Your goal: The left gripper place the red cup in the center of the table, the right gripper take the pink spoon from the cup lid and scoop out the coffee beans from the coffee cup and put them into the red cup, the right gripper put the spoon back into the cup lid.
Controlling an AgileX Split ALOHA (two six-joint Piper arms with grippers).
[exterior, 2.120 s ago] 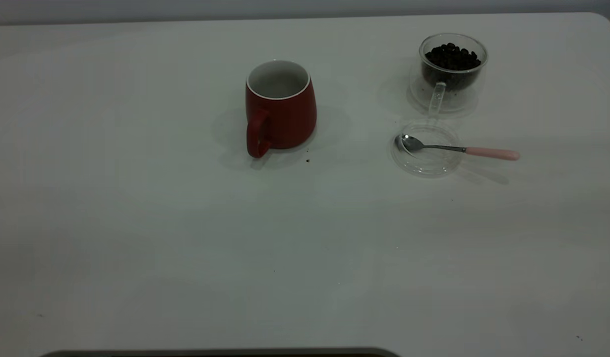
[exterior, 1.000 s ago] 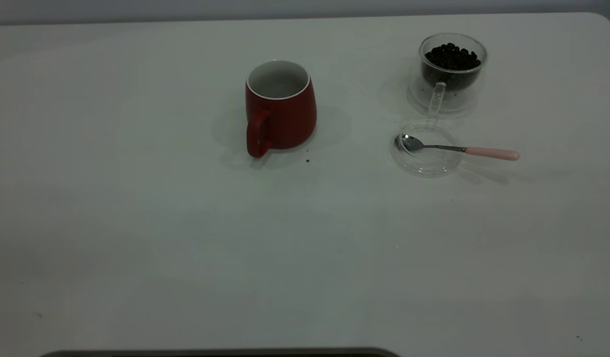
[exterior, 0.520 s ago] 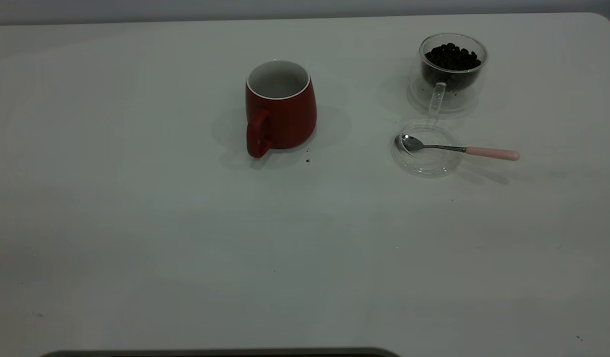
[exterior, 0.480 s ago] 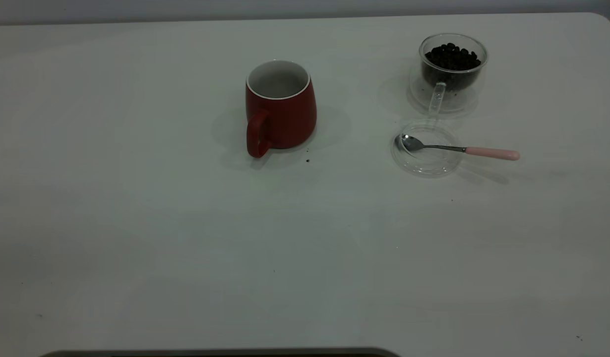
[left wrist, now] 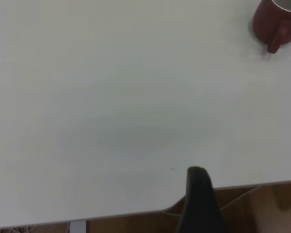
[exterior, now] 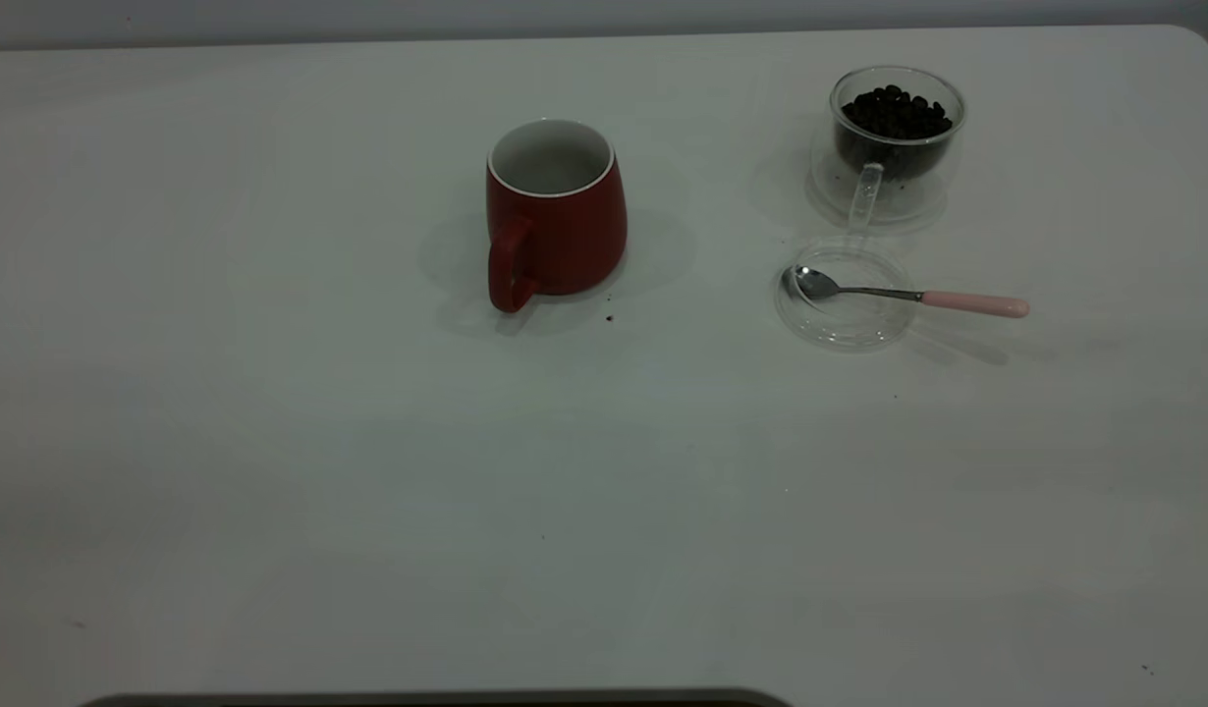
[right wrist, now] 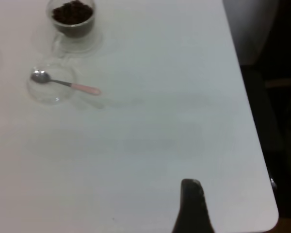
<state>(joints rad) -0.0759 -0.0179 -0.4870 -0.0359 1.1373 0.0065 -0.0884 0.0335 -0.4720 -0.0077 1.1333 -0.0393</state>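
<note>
The red cup (exterior: 555, 211) stands upright and empty near the middle of the table (exterior: 368, 442), handle toward the camera. To its right stands the glass coffee cup (exterior: 894, 157), filled with coffee beans (exterior: 896, 110). In front of it lies the cup lid (exterior: 850, 326), with the pink spoon (exterior: 908, 294) resting bowl-in-lid and its handle sticking out to the right. Neither arm shows in the exterior view. My left gripper (left wrist: 198, 174) hangs over the table's near edge, far from the red cup (left wrist: 274, 22). My right gripper (right wrist: 190, 187) is far from the pink spoon (right wrist: 77, 87). Each shows one dark tip but is open, holding nothing.
A dark speck (exterior: 609, 318) lies on the table just in front of the red cup. The table's rounded corner (right wrist: 271, 213) and right edge are close to the right gripper, with dark floor beyond.
</note>
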